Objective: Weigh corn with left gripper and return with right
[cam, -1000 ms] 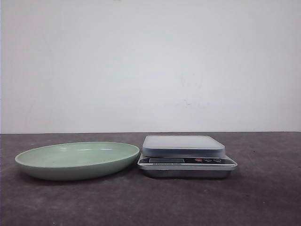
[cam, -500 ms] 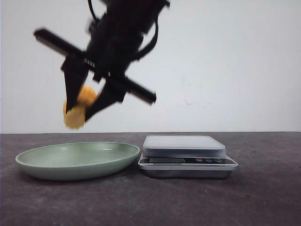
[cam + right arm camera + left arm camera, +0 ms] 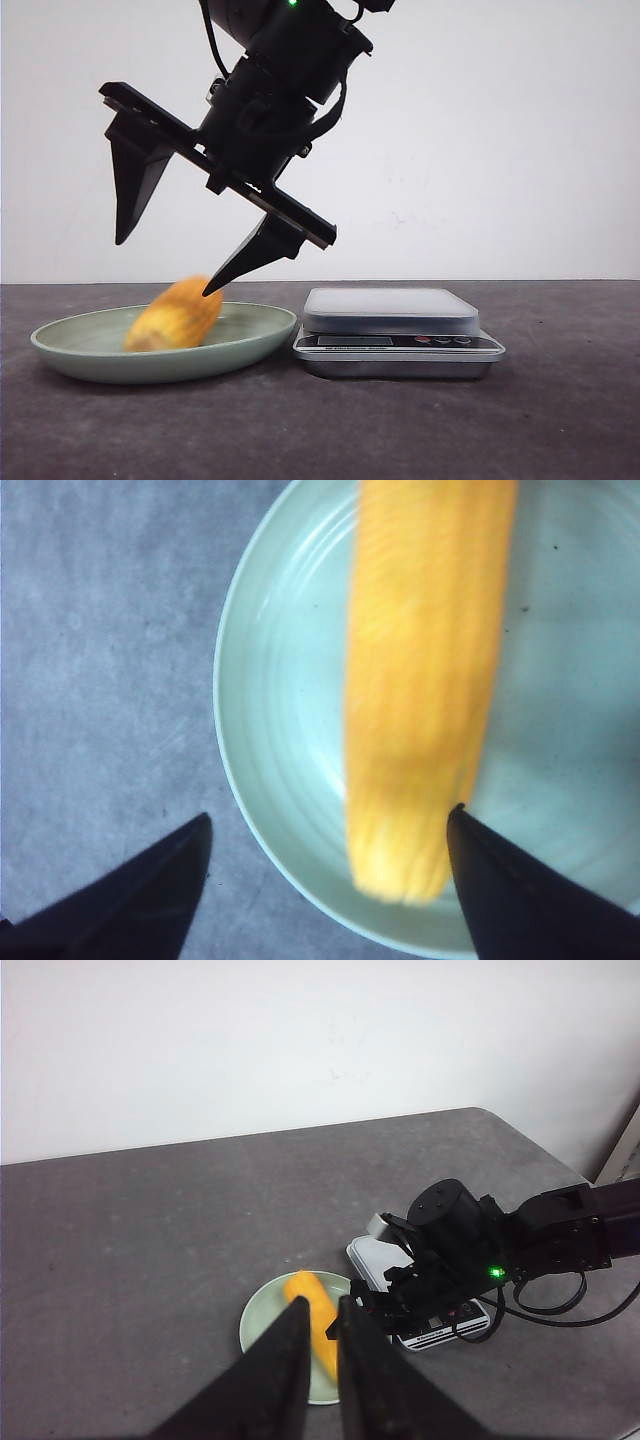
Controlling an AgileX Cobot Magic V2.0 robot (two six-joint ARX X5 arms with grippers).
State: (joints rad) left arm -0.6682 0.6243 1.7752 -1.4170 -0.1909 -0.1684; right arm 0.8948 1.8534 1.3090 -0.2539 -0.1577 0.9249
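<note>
The corn (image 3: 175, 315) is a yellow-orange cob lying blurred in the pale green plate (image 3: 80, 355). My right gripper (image 3: 163, 267) hangs tilted just above it, fingers spread wide and empty. In the right wrist view the corn (image 3: 425, 680) lies on the plate (image 3: 270, 730) beyond the open gripper (image 3: 329, 814), near one fingertip. My left gripper (image 3: 322, 1302) is out of the front view. It sits high above the table with its fingers close together and holds nothing. Its view looks down on the corn (image 3: 305, 1290), the plate (image 3: 262, 1325) and the right arm (image 3: 450, 1250).
A silver kitchen scale (image 3: 390, 310) with a white platform stands right of the plate, almost touching it; it also shows in the left wrist view (image 3: 372, 1258). The table is dark grey (image 3: 560, 420), with a white wall behind it.
At first no arm or corn showed in the front view. Then the right gripper came in holding the corn above the plate. Now it is open and the corn is in the plate.
</note>
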